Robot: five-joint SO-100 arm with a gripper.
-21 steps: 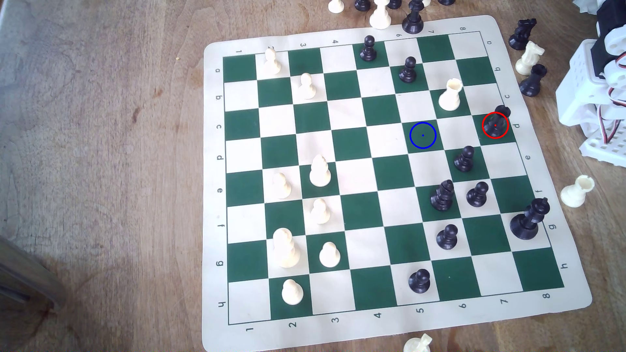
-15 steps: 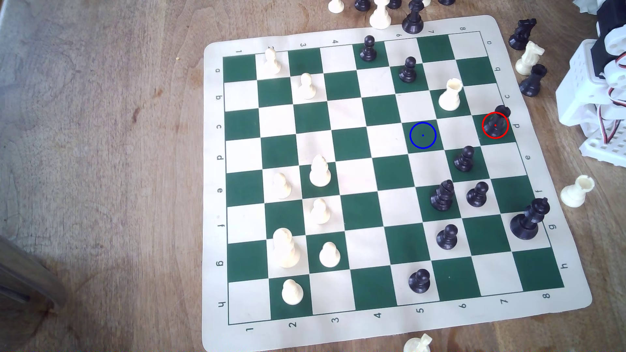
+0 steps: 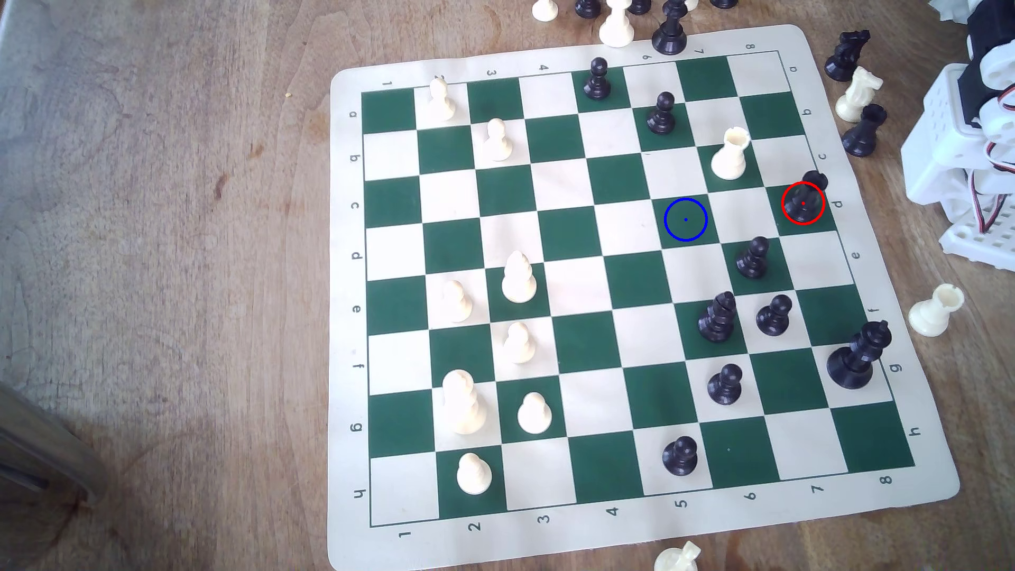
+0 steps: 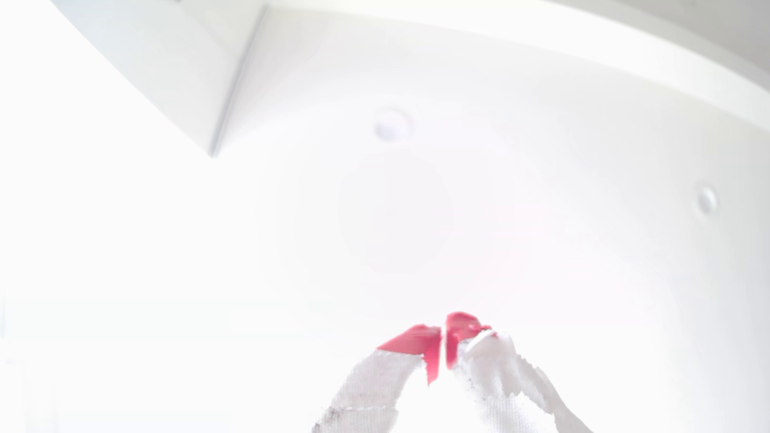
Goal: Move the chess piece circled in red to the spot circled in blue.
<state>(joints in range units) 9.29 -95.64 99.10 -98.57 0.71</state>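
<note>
The chess piece, a small black rook ringed in red, stands on a dark green square at the exterior view's right edge of the board. The spot, a green square with a blue ring and dot, lies two squares to its left and has nothing on it. In the wrist view my gripper points up at a bright white ceiling, its red-tipped fingertips pressed together with nothing between them. The white arm base sits off the board at the exterior view's right.
A cream-white rook stands one square up and right of the spot, and a black pawn one square down and right. Captured pieces cluster off the board near the arm base and along the top edge. More pawns fill the board's lower right.
</note>
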